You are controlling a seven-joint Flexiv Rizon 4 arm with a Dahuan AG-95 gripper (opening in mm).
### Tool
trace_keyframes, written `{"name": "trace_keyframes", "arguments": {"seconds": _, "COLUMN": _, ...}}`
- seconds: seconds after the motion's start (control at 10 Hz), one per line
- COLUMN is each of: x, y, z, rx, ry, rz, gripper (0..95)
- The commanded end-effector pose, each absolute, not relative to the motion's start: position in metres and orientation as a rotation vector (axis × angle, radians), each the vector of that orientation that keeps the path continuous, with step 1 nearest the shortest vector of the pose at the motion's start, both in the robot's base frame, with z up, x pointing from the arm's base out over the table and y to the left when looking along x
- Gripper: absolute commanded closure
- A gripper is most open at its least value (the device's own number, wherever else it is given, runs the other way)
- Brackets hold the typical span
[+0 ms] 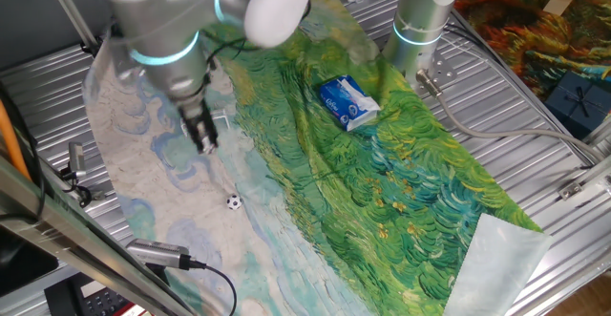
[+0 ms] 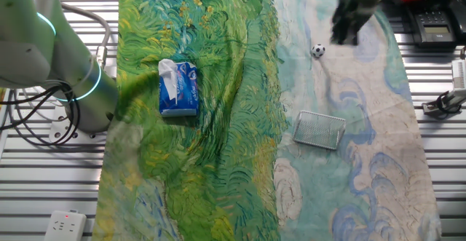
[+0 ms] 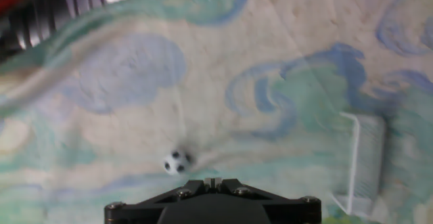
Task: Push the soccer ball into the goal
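The soccer ball (image 1: 233,201) is a tiny white ball with black patches on the pale blue part of the cloth. It also shows in the other fixed view (image 2: 318,50) and in the hand view (image 3: 176,162). The goal (image 2: 319,130) is a low whitish-grey frame lying on the cloth, also in the hand view (image 3: 365,163) at the right. In one fixed view it is mostly hidden behind my hand. My gripper (image 1: 206,147) hangs above the cloth between ball and goal, apart from the ball. It is blurred in the other fixed view (image 2: 342,38). Its fingertips (image 3: 212,182) are together and hold nothing.
A blue-and-white packet (image 1: 347,102) lies on the green part of the cloth (image 2: 211,124). A second arm's base (image 2: 80,95) stands at the cloth's edge. Cables and a black device (image 2: 429,22) lie beside the cloth on the metal table.
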State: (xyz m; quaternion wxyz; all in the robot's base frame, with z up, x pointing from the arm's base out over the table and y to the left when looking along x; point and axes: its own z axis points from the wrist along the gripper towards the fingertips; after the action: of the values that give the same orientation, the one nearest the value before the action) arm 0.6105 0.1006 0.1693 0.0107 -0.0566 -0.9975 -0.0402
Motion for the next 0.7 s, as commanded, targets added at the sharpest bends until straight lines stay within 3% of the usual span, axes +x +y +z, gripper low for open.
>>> {"name": "trace_keyframes", "arguments": {"seconds": 0.1, "x": 0.617, "y": 0.106, "z": 0.17, "rx": -0.105, "ry": -3.129, "rz": -0.007, "gripper": 95.0}}
{"name": "trace_keyframes", "arguments": {"seconds": 0.7, "x": 0.62, "y": 0.112, "z": 0.149, "rx": -0.117, "ry": -3.162, "rz": 0.017, "gripper": 95.0}}
